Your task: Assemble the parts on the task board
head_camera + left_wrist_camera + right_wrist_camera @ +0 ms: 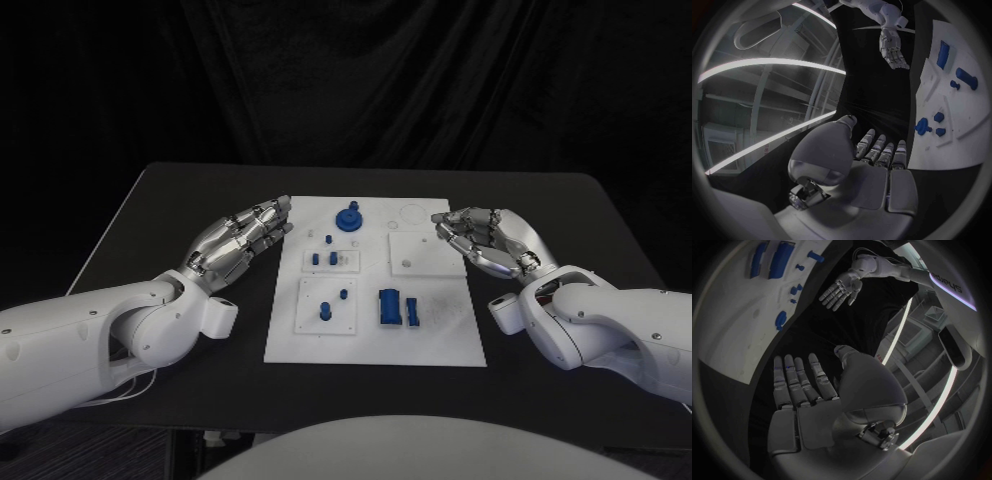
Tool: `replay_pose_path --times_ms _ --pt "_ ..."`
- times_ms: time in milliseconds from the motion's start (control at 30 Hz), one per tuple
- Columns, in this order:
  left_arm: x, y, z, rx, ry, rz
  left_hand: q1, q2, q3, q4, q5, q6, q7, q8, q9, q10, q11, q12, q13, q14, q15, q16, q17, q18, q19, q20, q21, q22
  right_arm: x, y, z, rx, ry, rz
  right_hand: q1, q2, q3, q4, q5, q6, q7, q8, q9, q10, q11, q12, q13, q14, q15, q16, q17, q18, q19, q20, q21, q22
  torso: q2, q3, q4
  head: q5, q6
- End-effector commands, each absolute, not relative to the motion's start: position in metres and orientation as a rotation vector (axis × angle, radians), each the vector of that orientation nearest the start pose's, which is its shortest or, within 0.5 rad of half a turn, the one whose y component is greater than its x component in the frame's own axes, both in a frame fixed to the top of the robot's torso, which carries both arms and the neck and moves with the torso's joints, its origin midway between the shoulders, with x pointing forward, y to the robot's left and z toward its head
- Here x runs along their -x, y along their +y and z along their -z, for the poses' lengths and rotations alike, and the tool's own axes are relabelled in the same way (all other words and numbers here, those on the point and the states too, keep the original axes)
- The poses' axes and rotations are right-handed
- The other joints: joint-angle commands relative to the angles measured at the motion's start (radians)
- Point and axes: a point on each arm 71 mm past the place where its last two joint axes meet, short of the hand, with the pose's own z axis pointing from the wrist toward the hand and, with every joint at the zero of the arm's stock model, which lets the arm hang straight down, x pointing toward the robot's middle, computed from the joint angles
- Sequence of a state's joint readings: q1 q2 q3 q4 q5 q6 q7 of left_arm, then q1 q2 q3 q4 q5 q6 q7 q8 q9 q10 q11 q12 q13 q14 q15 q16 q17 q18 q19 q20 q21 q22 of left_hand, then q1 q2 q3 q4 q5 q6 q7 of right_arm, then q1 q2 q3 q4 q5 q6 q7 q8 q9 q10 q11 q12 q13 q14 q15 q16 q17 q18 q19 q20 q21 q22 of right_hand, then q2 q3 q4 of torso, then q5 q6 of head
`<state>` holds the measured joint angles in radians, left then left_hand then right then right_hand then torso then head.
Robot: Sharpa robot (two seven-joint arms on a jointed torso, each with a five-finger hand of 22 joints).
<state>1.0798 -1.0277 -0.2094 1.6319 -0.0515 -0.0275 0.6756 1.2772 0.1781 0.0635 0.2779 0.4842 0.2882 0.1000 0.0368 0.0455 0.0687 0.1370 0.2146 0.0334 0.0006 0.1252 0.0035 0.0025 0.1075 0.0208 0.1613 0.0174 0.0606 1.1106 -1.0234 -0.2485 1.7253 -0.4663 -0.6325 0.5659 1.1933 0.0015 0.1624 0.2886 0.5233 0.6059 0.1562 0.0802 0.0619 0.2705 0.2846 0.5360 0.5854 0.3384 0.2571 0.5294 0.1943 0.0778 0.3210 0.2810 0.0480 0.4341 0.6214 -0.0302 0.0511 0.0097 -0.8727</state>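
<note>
Lying in the middle of the black surface (173, 200), the white task board (433, 340) carries the blue parts (392, 306), while the left robot hand (238, 245) and right robot hand (490, 243) flank it, released, grasping nothing.

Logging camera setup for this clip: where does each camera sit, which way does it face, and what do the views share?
Head view: on the robot's head, looking down at the black table and white task board; left hand and right hand flank it, both empty.
Left wrist view: behind the left hand, facing across the board toward the right hand.
Right wrist view: behind the right hand, facing the board and left hand.
Shared: board, blue parts, both hands.
</note>
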Motion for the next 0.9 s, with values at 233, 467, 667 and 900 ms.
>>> replay_pose_path --times_ms 233,467,667,900 --pt "-0.419 0.246 0.248 0.944 1.253 1.854 0.020 0.015 -0.090 0.012 0.000 -0.027 -0.036 -0.002 -0.010 -0.048 -0.101 -0.064 -0.008 -0.001 -0.096 -0.003 -0.002 -0.008 -0.018 -0.103 -0.014 -0.048 -0.399 -0.243 0.255 -0.717 1.403 -1.490 0.124 0.011 -0.156 -0.038 -0.047 -0.513 -0.266 -0.064 -0.045 -0.249 -0.169 -0.304 -0.442 -0.320 -0.073 -0.390 -0.171 0.017 -0.283 0.008 -0.032 -0.326 -0.055 0.0101 -0.0208 0.009 0.000" --pt "-0.423 0.237 0.267 1.057 1.490 1.752 -0.374 -0.042 -0.064 -0.075 -0.146 -0.101 -0.100 -0.037 -0.046 -0.069 -0.137 -0.110 -0.033 -0.001 -0.125 -0.003 -0.002 -0.032 -0.021 -0.161 -0.017 -0.061 -0.402 -0.247 0.265 -0.744 1.474 -1.380 -0.264 -0.002 -0.162 -0.120 -0.194 -0.606 -0.231 -0.080 -0.062 -0.270 -0.285 -0.407 -0.585 -0.338 -0.134 -0.529 -0.194 -0.078 -0.321 -0.079 -0.048 -0.364 -0.057 0.0128 -0.0217 0.013 0.000" --pt "-0.427 0.233 0.264 1.061 1.472 1.711 -0.564 -0.068 -0.064 -0.117 -0.218 -0.138 -0.100 -0.037 -0.046 -0.069 -0.137 -0.134 -0.033 -0.001 -0.125 -0.003 -0.002 -0.107 -0.021 -0.161 -0.017 -0.061 -0.414 -0.238 0.258 -0.811 1.425 -1.355 -0.457 -0.002 -0.162 -0.156 -0.265 -0.606 -0.156 -0.080 -0.062 -0.270 -0.285 -0.435 -0.585 -0.338 -0.159 -0.529 -0.194 -0.078 -0.321 -0.121 -0.048 -0.434 -0.059 0.0145 -0.0246 0.011 0.028" --pt "-0.439 0.221 0.255 1.082 1.414 1.588 -0.746 -0.096 -0.064 -0.158 -0.286 -0.176 -0.100 -0.037 -0.046 -0.069 -0.137 -0.215 -0.033 -0.001 -0.125 -0.003 -0.002 -0.107 -0.021 -0.161 -0.017 -0.061 -0.444 -0.211 0.238 -1.028 1.297 -1.282 -0.645 -0.002 -0.162 -0.190 -0.330 -0.606 -0.156 -0.080 -0.062 -0.270 -0.285 -0.461 -0.585 -0.338 -0.181 -0.529 -0.194 -0.078 -0.321 -0.162 -0.048 -0.434 -0.065 0.0198 -0.0335 0.004 0.110"
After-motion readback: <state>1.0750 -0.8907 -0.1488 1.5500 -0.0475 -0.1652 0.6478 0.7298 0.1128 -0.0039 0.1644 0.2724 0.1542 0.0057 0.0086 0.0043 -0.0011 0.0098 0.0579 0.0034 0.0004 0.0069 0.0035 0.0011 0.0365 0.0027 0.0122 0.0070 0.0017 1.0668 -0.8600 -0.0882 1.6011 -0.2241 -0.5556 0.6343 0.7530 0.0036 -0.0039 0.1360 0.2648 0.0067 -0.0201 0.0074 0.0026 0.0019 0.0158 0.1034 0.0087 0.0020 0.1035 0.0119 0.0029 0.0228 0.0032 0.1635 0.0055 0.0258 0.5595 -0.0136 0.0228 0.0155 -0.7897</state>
